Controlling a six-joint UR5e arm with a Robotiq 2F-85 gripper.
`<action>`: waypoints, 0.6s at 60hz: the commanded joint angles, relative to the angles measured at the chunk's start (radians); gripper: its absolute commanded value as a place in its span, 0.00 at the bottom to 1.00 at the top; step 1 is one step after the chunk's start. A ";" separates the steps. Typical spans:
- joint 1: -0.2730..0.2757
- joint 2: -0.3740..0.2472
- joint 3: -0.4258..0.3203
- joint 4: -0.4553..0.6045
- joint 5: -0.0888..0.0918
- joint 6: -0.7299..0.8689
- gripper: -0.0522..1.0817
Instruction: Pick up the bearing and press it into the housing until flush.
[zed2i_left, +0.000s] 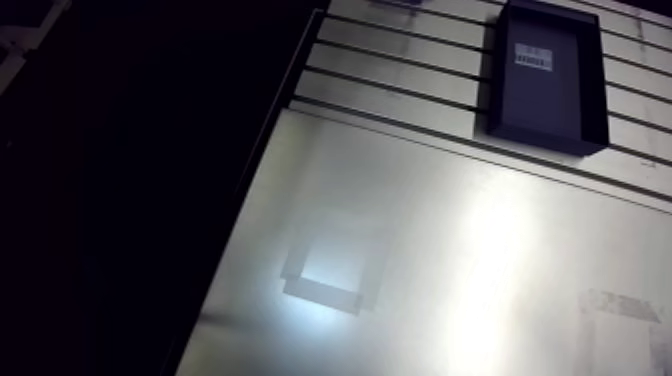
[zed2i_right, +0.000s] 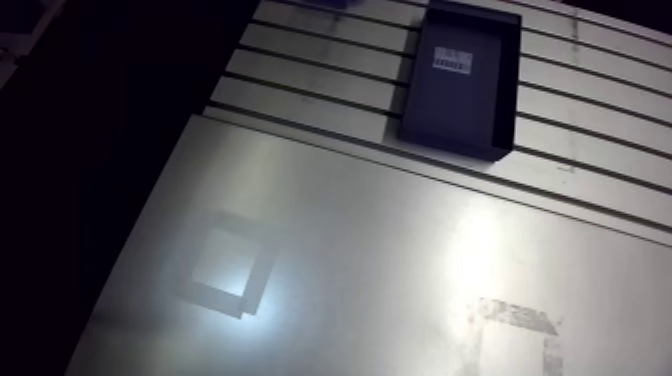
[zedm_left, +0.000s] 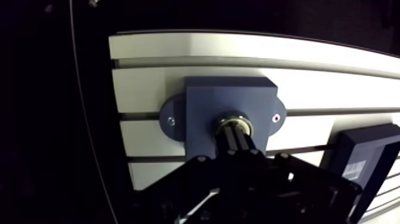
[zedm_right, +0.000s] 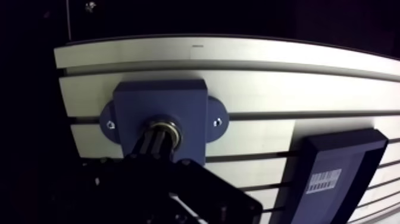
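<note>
Mostly hidden, the bearing (zedm_left: 233, 121) sits in the housing (zedm_left: 202, 101) under the pincer (zedm_left: 234, 133), tips pressed together.

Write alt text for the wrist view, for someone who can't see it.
The gripper, fingers closed together, meets a silver ring bearing in the centre of a dark blue square housing with two side ears. The housing sits on a slotted aluminium table, a dark rectangular tray with a barcode label beside it.

One blue housing (zedm_left: 202, 101) and one black tray (zed2i_right: 455, 105). One bearing (zedm_left: 234, 123), as far as the dim wrist view shows.
</note>
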 joint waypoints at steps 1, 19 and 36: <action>0.000 0.001 0.001 -0.001 -0.001 0.000 1.00; 0.000 0.001 0.004 -0.001 -0.001 -0.012 1.00; 0.000 0.002 0.006 -0.001 -0.001 -0.012 1.00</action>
